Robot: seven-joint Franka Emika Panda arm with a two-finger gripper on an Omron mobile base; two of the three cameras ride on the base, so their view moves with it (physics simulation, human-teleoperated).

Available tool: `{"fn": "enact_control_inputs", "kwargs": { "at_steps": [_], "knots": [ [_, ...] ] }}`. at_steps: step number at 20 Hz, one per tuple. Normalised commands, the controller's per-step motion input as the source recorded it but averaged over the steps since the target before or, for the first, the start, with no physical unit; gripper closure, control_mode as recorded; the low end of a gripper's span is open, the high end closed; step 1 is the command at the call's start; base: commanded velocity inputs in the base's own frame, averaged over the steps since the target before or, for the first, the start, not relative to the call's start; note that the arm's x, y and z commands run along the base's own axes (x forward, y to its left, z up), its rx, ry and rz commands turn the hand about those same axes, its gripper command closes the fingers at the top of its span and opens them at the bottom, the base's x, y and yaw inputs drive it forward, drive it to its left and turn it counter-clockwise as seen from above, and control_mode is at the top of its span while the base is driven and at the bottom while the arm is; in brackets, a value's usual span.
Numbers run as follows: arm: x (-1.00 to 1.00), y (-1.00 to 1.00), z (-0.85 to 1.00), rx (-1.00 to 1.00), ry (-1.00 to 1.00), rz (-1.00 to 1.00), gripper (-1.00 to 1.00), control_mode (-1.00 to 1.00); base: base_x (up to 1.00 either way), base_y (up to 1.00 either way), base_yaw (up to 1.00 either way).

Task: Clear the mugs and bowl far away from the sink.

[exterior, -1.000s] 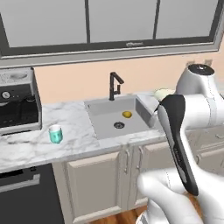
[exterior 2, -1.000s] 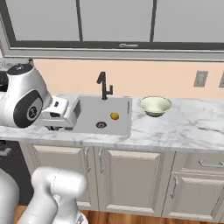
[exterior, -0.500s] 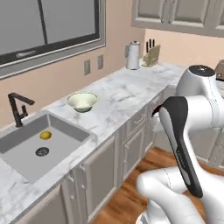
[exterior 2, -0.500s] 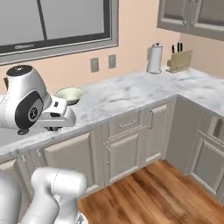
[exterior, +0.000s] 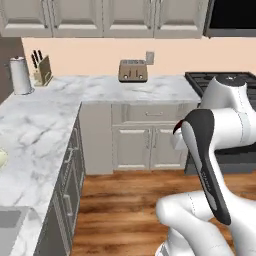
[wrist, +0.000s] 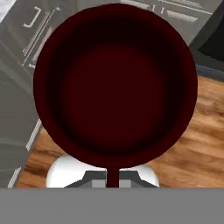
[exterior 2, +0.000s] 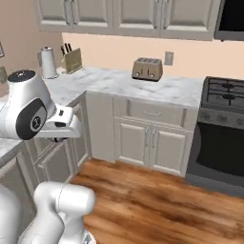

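right between the shut gripper [wrist: 113, 178] fingers sits the maroon mug [wrist: 114, 83].

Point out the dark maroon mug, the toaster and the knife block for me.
dark maroon mug [wrist: 114, 85]: hand view, on the dark inside of the cup.
toaster [exterior 2: 147, 69]: right base view, on its front face.
knife block [exterior: 44, 71]: left base view, on the wooden side of the block.

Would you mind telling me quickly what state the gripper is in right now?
Gripper: shut, holding the dark maroon mug by its rim, above the wooden floor.
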Motion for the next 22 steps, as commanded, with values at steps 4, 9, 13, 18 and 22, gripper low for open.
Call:
{"fn": "enact_control_inputs", "kwargs": {
  "at_steps": [4,9,13,18,22],
  "knots": [
    [0.00,0.00,0.00,0.00,0.00,0.00,1.00,1.00,0.00,0.00,-1.00],
    [0.00,0.00,0.00,0.00,0.00,0.00,1.00,1.00,0.00,0.00,-1.00],
    [0.00,0.00,0.00,0.00,0.00,0.00,1.00,1.00,0.00,0.00,-0.99],
    [0.00,0.00,0.00,0.00,0.00,0.00,1.00,1.00,0.00,0.00,-0.97],
    [0.00,0.00,0.00,0.00,0.00,0.00,1.00,1.00,0.01,-0.06,-0.93]
  ]
}}
